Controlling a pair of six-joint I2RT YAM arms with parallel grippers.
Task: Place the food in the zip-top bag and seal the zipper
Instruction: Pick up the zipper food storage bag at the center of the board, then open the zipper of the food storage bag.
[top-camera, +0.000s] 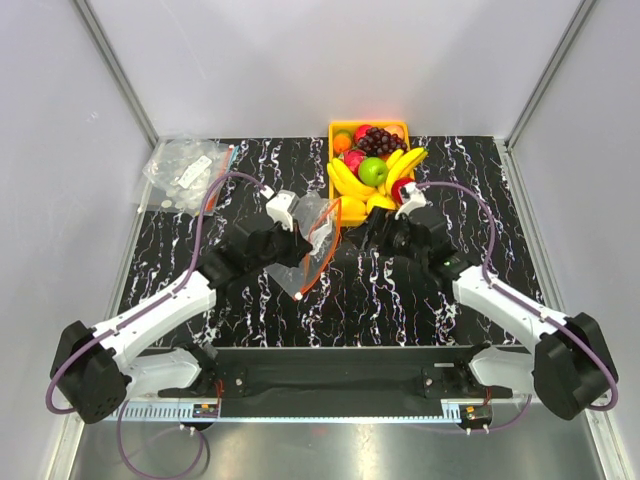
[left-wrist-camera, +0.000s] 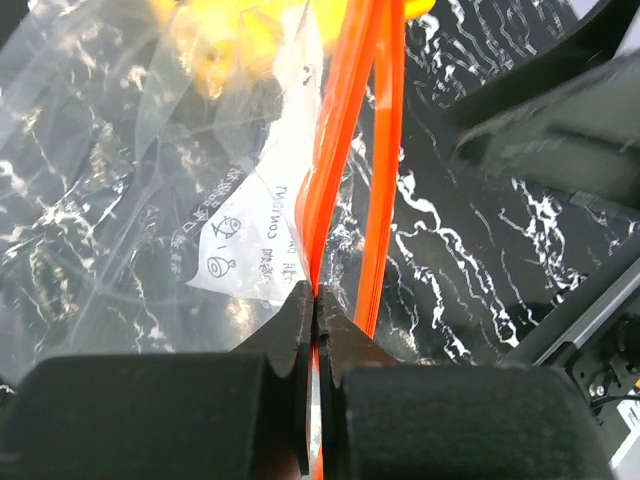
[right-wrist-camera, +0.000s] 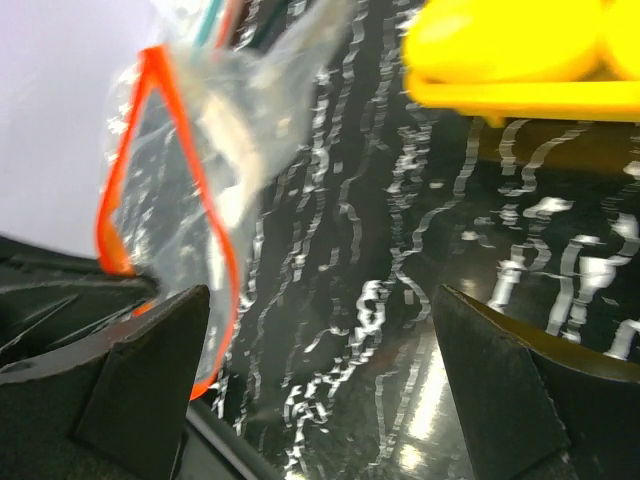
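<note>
Left gripper (left-wrist-camera: 316, 300) pinches zipper (left-wrist-camera: 345, 150); arm stretched forward, raised. Right gripper (right-wrist-camera: 320, 300) spread, arm reaching forward near tray (top-camera: 398, 127). Several bags (left-wrist-camera: 120, 180), one tray.

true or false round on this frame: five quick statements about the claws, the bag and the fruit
1. The fruit sits in the yellow tray. True.
2. The right claw holds a piece of fruit. False: it is open and empty.
3. The left claw is shut on the zipper. True.
4. The zip-top bag is sealed. False: its mouth gapes open.
5. The pile of packets lies right of the tray. False: it lies to its left.
</note>
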